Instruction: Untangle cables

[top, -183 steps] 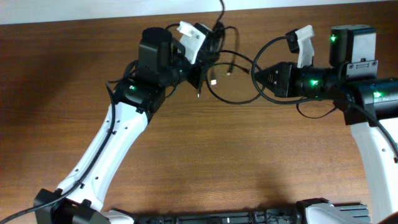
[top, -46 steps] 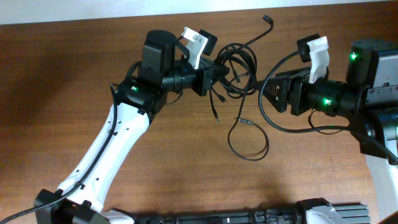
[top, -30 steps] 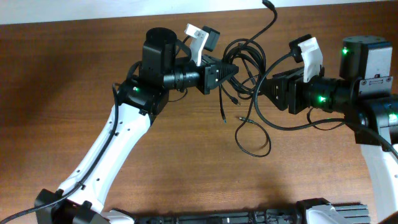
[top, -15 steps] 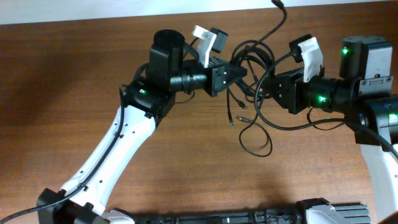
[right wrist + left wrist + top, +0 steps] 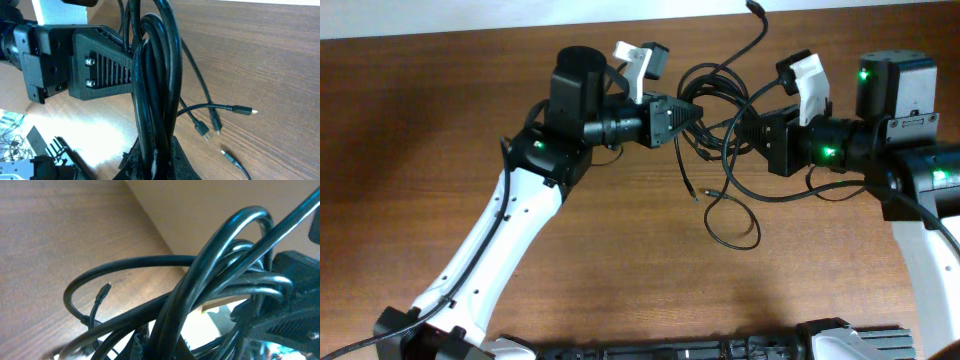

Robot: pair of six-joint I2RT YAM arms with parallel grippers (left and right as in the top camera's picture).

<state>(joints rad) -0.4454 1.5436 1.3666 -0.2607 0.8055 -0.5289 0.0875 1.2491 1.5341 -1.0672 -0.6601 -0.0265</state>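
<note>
Cables (image 5: 712,82): thin, black, several strands bunched in one tangle toward the far edge of the counter (image 5: 620,260), between the two arms. Left gripper (image 5: 698,108): clenched on the bunch from the left; the right wrist view shows its ribbed fingers (image 5: 107,67) pinching the strands. Right gripper (image 5: 740,132): clenched on the same bunch from the right, strands running down into it at the foot of its own view. Loose loop (image 5: 735,228): trails on the near side of the bunch. Small plug ends (image 5: 696,194): just beside the loop; whether hanging or lying, cannot tell. One strand runs out past the counter's far edge.
</note>
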